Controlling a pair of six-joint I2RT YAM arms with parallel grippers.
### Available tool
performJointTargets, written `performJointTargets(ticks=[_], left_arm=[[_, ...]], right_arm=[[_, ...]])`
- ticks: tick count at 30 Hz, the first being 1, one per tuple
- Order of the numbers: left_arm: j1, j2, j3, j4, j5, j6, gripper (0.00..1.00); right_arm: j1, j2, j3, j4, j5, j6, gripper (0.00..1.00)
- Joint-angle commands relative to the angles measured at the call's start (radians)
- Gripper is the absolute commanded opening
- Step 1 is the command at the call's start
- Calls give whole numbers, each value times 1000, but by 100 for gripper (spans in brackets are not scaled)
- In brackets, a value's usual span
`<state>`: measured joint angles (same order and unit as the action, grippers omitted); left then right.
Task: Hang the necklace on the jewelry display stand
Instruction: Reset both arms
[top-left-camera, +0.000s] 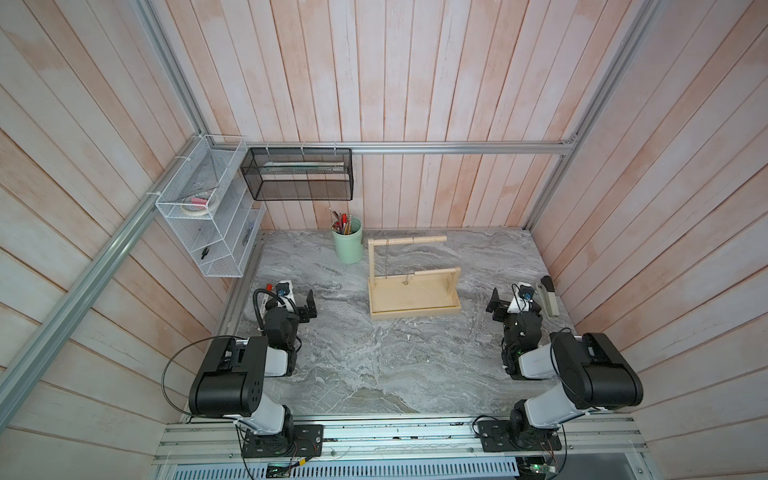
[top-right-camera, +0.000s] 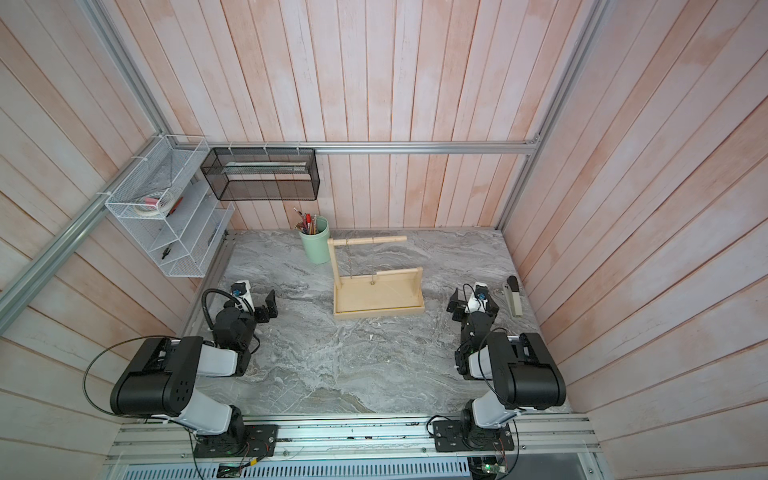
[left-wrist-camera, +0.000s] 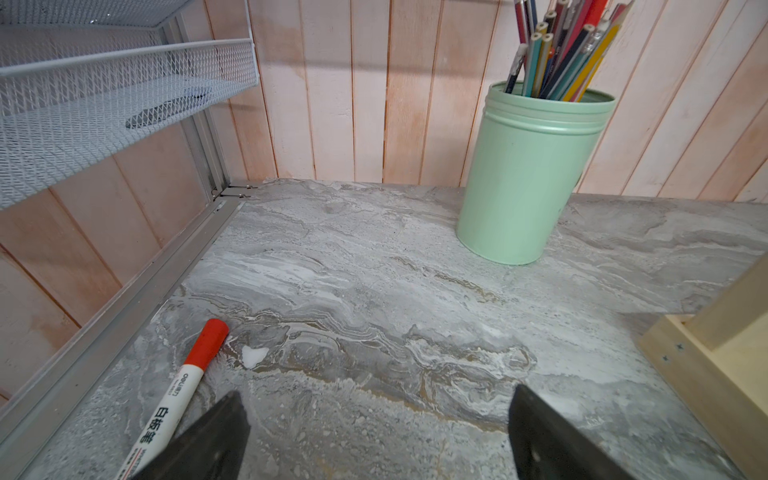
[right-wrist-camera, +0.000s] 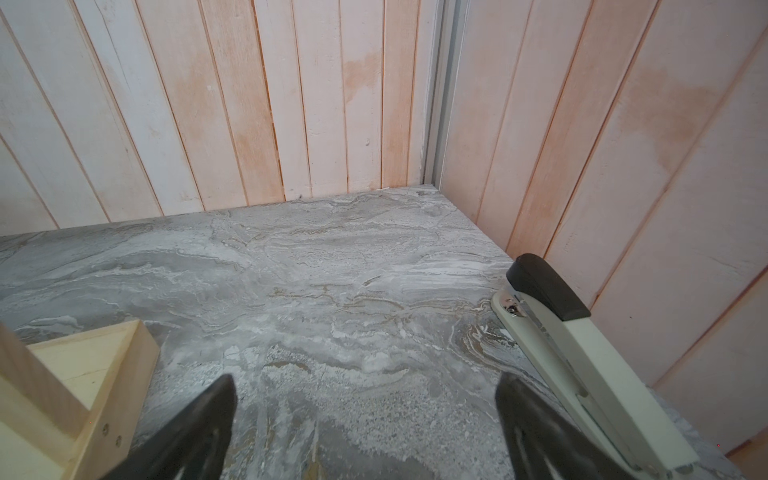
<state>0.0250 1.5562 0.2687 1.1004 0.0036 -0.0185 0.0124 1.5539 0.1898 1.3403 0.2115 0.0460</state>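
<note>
The necklace (top-left-camera: 388, 259) hangs from the top bar of the jewelry display stand (top-left-camera: 415, 312). The left gripper (top-left-camera: 309, 308) and right gripper (top-left-camera: 493, 306) are wide, empty and well apart from it. The hanging looks done, and no further move seems needed.

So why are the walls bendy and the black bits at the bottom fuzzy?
In both top views the wide lens bows the wall planks. In the left wrist view the left tool is too near to be sharp, though the green cup is crisp. In the right wrist view the right tool blurs likewise; the stapler is clear.
</note>
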Motion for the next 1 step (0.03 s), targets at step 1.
performJointTargets(ticks=[1], left_arm=[[0,3,6,65,18,11,100]], right_arm=[[7,9,4,36,-19,-26,98]])
